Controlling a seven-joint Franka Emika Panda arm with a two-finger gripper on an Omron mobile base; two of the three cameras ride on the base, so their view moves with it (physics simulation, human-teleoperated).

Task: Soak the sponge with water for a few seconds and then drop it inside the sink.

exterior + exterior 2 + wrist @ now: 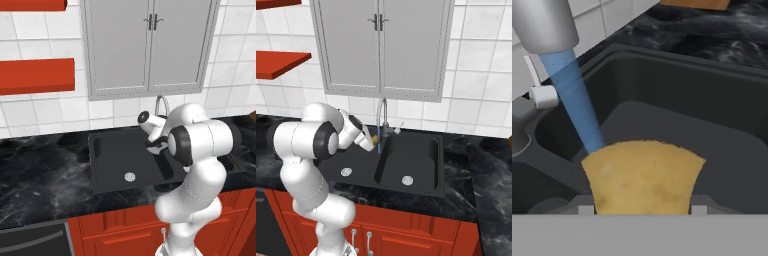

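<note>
Yellow-tan sponge [643,175] sits clenched in your claw [642,210] under the faucet's [382,116] blue stream, above the sink [421,150], so soaking is underway and dropping it remains.

Both base views look forward and down from behind the arm, one from its left and one from its right, sharing the black sink [107,165] and grey faucet [382,117]. The hand view sits close above the basin, facing the faucet's spout.

counter [40,165]: black marble | set in it: sink [112,165] | far corner: possibly a board [694,4]
</note>
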